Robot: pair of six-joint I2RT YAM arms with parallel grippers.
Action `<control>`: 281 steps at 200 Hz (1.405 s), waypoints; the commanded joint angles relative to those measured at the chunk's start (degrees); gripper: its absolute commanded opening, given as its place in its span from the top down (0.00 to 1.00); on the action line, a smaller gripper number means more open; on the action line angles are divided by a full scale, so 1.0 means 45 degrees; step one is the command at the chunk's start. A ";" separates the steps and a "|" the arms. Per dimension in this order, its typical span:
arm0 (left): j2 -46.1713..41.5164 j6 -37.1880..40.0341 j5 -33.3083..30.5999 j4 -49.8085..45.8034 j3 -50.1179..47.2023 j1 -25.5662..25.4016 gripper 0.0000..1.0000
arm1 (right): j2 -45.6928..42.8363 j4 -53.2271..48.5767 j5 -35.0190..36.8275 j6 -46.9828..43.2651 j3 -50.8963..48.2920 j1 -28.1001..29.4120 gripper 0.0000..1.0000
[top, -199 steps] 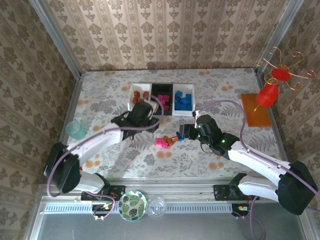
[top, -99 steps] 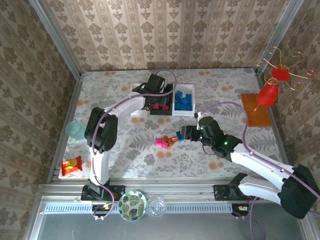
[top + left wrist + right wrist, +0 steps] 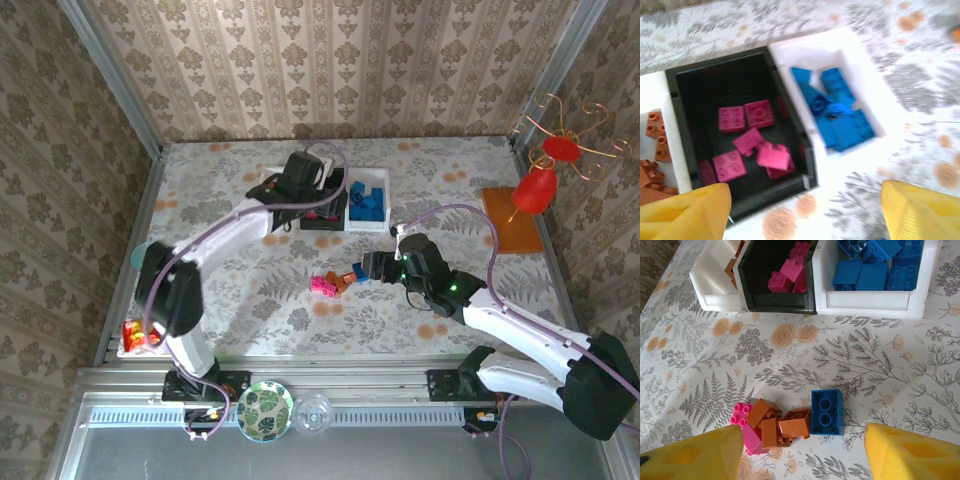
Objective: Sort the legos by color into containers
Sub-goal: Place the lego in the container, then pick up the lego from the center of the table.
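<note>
Hovering wide open and empty, left claw (image 3: 800,220): black bin (image 3: 700,75) of pink bricks (image 3: 757,114) right beneath, blue-filled white bin (image 3: 860,50) to its right. Right claw (image 3: 802,460) also spread, nothing held, with loose pile (image 3: 771,427) and blue brick (image 3: 826,411) just ahead.

left white plastic bin (image 3: 715,290): orange-brown bricks (image 3: 652,130) | middle black bin (image 3: 777,306): magenta bricks (image 3: 759,113) | right white bin (image 3: 870,301): blue bricks (image 3: 840,120) | loose before bins: single blue brick (image 3: 827,411), hollow underside showing, just beside small heap of orange-brown and magenta bricks (image 3: 771,432)

Bright, even light; left-wrist blur.
</note>
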 commanded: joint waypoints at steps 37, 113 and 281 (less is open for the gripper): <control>-0.4043 -0.1986 0.0638 0.1807 -0.6545 -0.1067 0.20 | -0.0098 0.0160 -0.0154 0.0201 -0.0376 -0.0075 0.33; -0.4446 -0.2263 0.0910 0.2229 -0.9602 -0.1815 0.31 | 0.0125 0.0362 -0.0245 0.0221 -0.0318 -0.0081 0.33; -0.0061 -0.1088 -0.0434 0.3171 -0.7360 -0.2013 0.48 | -0.0453 -0.0071 0.0058 0.0160 -0.0374 -0.0081 0.33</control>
